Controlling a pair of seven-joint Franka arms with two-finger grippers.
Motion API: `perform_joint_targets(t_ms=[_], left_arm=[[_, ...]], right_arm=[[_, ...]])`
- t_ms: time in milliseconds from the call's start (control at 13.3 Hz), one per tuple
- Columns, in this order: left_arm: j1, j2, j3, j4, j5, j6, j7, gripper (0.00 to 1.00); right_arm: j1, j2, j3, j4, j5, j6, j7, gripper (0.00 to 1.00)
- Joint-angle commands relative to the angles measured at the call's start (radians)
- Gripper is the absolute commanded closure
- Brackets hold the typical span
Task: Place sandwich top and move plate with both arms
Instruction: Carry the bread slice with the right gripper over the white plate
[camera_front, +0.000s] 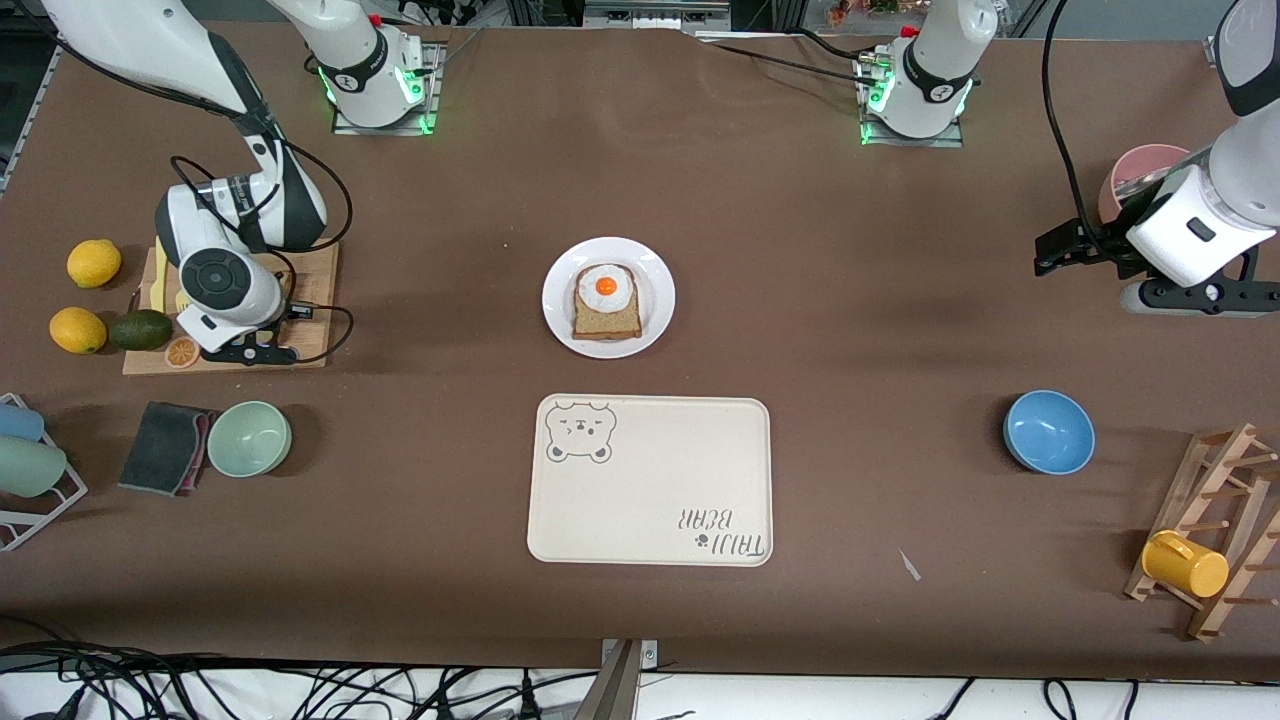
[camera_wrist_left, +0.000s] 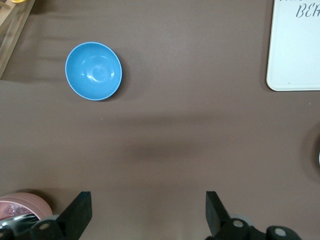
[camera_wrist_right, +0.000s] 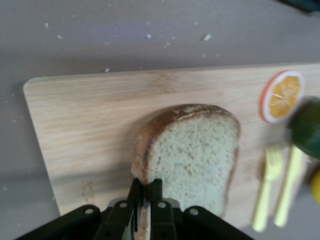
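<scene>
Front view: two white arms work a brown-covered table where one white plate (camera_front: 608, 297) holds one egg-topped slice (camera_front: 606, 302). Nearer the camera than the plate lies one cream tray (camera_front: 650, 480) printed with a bear face. Toward the right arm's end from the plate, the right gripper (camera_wrist_right: 144, 197) pinches the sandwich top (camera_wrist_right: 192, 152) on a wooden board (camera_wrist_right: 90, 125). Toward the left arm's end, the left gripper (camera_wrist_left: 145, 212) hangs spread wide over bare table near one blue bowl (camera_wrist_left: 93, 70).

Brown table (camera_front: 820, 300) — plate (camera_front: 560, 315), bear tray (camera_front: 650, 500), cutting board (camera_front: 318, 290), two bowls (camera_front: 1049, 432) — lemons (camera_front: 93, 263), rack (camera_front: 1215, 530).
</scene>
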Motion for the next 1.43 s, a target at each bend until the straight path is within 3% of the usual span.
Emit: perform_joint_targets(t_ms=[0,376,677,1129,1354], left_arm=[[0.008,-0.012,-0.004,0.006,-0.018,-0.011,-0.004,0.0],[0.007,-0.012,-0.004,0.008,-0.034,0.0,-0.004,0.0],[0.003,-0.007,-0.004,0.01,-0.074,0.001,-0.007,0.0],[0.005,-0.004,0.006,0.008,-0.059,0.001,-0.007,0.0],[0.005,0.002,0.017,0.008,-0.057,0.006,-0.007,0.0]], right_arm=[[0.023,0.003,0.065,0.153,0.008,-0.227,0.021,1.0],[0.104,0.017,0.095,0.3,0.1,-0.382,0.021,1.0],[0.204,0.057,0.095,0.443,0.255,-0.473,0.024,1.0],[0.48,0.15,0.101,0.566,0.363,-0.465,0.355,1.0],[0.609,0.225,0.101,0.688,0.383,-0.464,0.518,1.0]])
